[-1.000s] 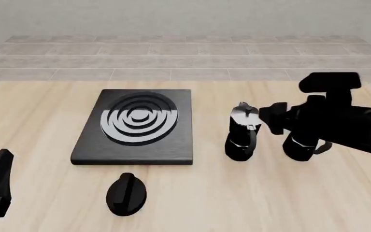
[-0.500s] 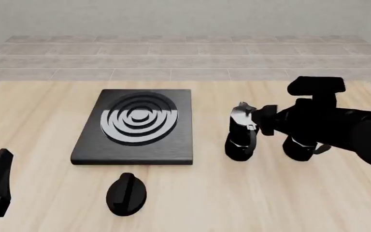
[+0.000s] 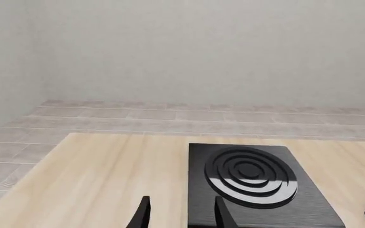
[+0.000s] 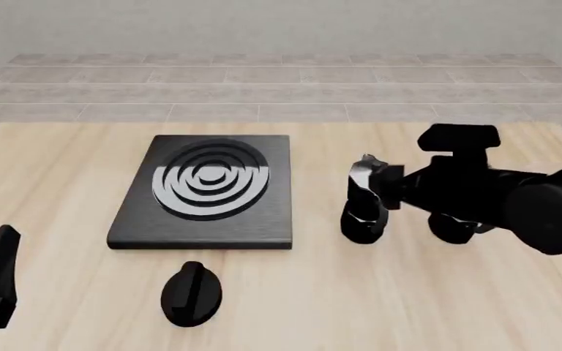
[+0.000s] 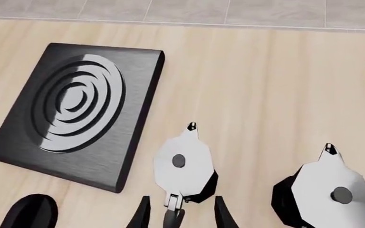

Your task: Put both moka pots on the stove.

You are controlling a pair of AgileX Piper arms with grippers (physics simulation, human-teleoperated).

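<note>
On the wooden table [image 4: 76,190], the stove [image 4: 208,191] lay flat on the left half, its silver burner rings bare, and neither pot was on it. Both moka pots stood upright on the right half, well apart from the slab. The nearer moka pot [image 4: 364,208] stood between the stove and your right arm; the second moka pot [image 4: 454,227] was further right and mostly hidden behind that arm in the front view.

Your right gripper [image 5: 177,216] hovered just above the nearer pot, its fingers [image 5: 220,213] spread apart on either side of the pot's curved black handle [image 5: 173,216] and not closed on it. In the right wrist view you could see both silver lids from above, the nearer one [image 5: 184,164] just ahead of the fingertips and the other [image 5: 331,190] off to the side, with the stove beyond the nearer pot.

Your left gripper [image 3: 178,216] sat low at the table's near left corner, fingers parted and holding nothing, pointed toward the stove's near edge. The black teardrop knob [image 4: 191,292] lay on the table just in front of the stove, touching neither it nor a gripper.
</note>
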